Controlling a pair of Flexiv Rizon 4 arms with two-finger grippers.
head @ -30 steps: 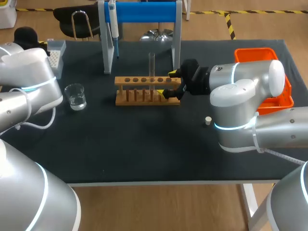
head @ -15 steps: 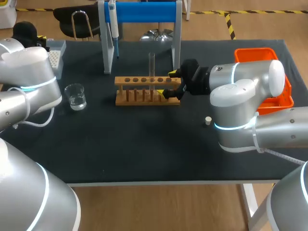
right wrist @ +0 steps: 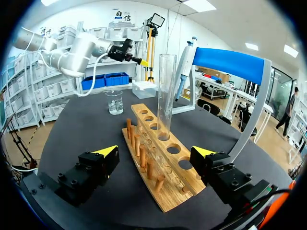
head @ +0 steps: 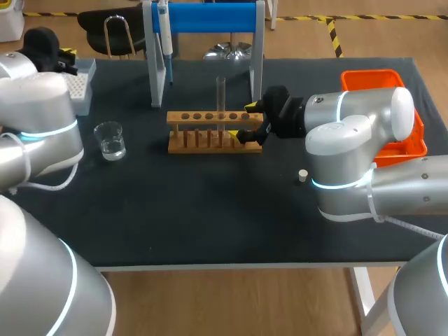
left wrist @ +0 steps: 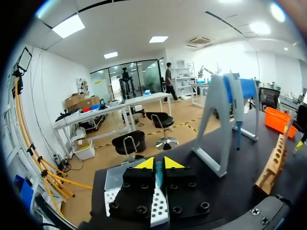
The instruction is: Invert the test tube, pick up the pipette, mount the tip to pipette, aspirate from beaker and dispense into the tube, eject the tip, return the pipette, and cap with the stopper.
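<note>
Blue stand (head: 210, 17) at the worktop's (head: 210, 210) 12 o'clock edge carries the pipette (head: 165, 42), hanging with its long axis vertical, tip down. The left hand (left wrist: 158, 164), fingers closed on something thin, hovers over the tip box (head: 82, 80) at the 10 o'clock corner. The pipette lies at its 3 o'clock with open room between them. The right hand (head: 245, 120) is spread either side of the rack's (head: 203, 140) end, beside the upright tube (head: 220, 98). It looks worse placed, with the tube and a stand leg in its way.

Left end effector (left wrist: 158, 164) fingers together, right end effector (right wrist: 158, 152) fingers spread wide
</note>
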